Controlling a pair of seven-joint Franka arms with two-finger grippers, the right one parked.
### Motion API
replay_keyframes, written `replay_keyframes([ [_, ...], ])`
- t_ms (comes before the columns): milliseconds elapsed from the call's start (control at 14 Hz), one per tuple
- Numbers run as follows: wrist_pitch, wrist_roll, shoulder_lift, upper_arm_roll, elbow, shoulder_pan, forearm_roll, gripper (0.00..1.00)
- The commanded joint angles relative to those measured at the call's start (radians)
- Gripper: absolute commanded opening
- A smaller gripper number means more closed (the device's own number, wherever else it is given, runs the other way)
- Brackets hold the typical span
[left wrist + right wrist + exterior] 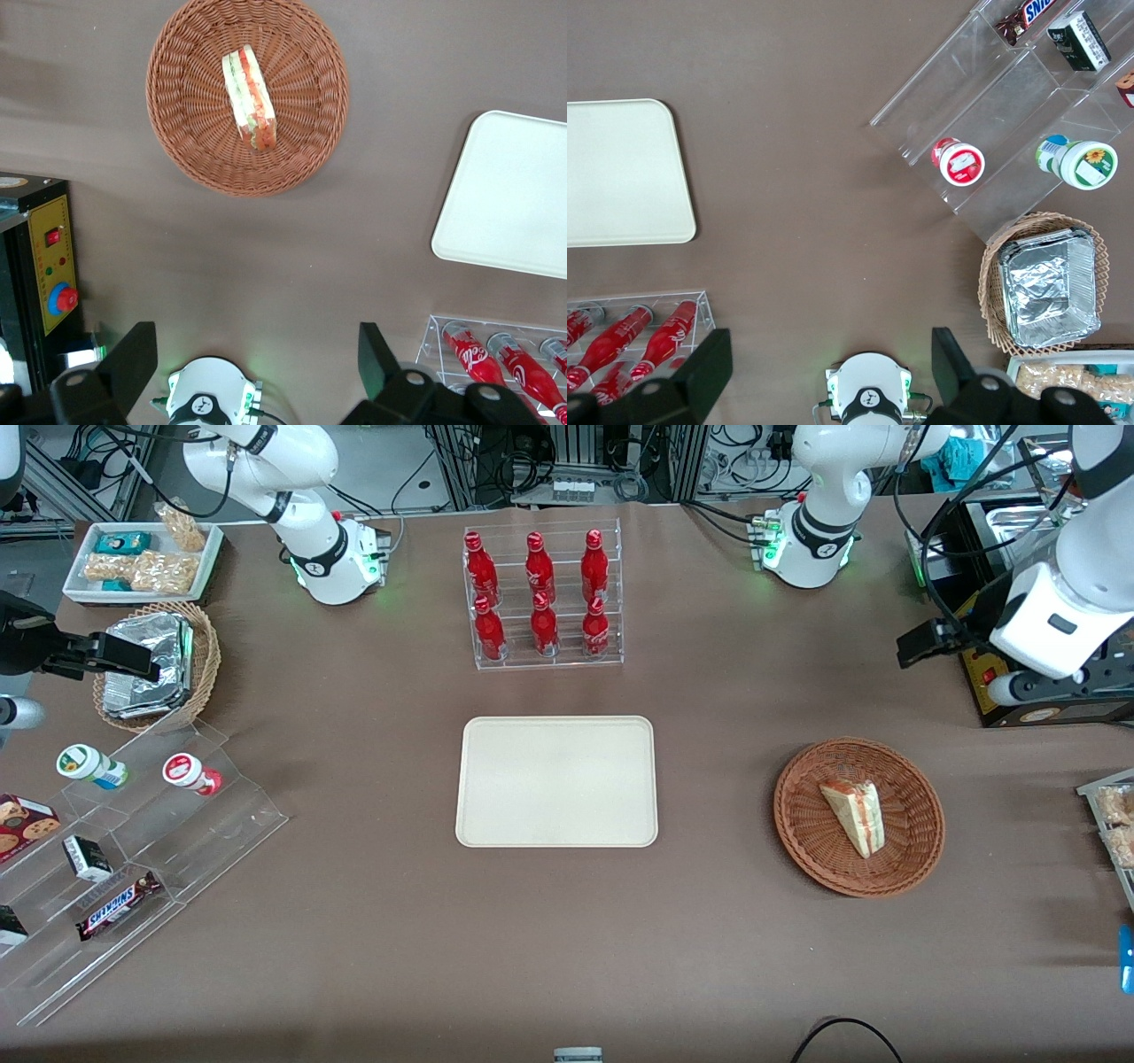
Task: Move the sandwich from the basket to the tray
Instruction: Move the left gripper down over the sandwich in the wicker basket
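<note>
The sandwich, a pale wedge with red and green layers, lies in the round reddish-brown wicker basket. The cream tray lies flat beside the basket, toward the parked arm's end, with nothing on it. My left gripper hangs high above the table, farther from the front camera than the basket. It is open, its two black fingers wide apart, holding nothing.
A clear rack of red bottles stands farther back than the tray. A black box with a red button sits near my gripper. Snack packets lie at the working arm's table edge. A tan basket of foil packets and acrylic shelves are at the parked arm's end.
</note>
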Motion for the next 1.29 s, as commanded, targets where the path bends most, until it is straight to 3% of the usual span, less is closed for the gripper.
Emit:
replay_keyframes([
  [0,0.003,-0.004,0.011,0.012,0.025,-0.008,-0.012,1.0],
  [500,0.0,-0.017,0.065,0.023,0.025,0.0,0.003,1.0],
  [714,0.013,-0.071,0.097,0.068,0.005,-0.002,0.005,1.0],
  [1214,0.462,-0.125,0.082,0.101,-0.36,-0.002,0.002,1.0],
])
